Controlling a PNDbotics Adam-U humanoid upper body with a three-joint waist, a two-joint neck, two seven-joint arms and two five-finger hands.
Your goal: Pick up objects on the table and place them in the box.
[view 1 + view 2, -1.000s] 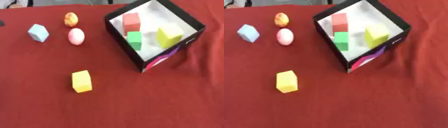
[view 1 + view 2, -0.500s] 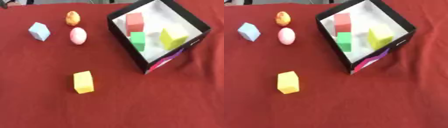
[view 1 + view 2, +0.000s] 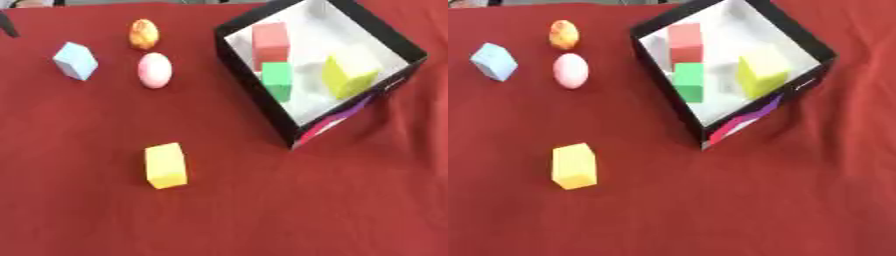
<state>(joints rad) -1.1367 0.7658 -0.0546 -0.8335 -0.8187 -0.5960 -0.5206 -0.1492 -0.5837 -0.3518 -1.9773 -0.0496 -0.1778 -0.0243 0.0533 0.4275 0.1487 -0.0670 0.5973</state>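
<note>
A black box [image 3: 255,90] with a white inside stands askew at the upper right of the red cloth. In it lie a red block [image 3: 270,38], a green block [image 3: 278,80] and a yellow-green block [image 3: 347,75]. Outside it, on the cloth, a yellow block [image 3: 165,165] lies below centre left. Further back are a pink ball [image 3: 155,70], an orange speckled ball [image 3: 143,33] and a light blue block [image 3: 76,60]. Of the hands, only a gripper tip shows, in the left view.
The red cloth [image 3: 262,210] covers the whole table. A thin dark gripper tip pokes in at the upper left edge. The box's near corner carries a pink and purple patch [image 3: 325,125].
The whole picture has shifted slightly, so the camera has moved. The objects keep their places relative to each other.
</note>
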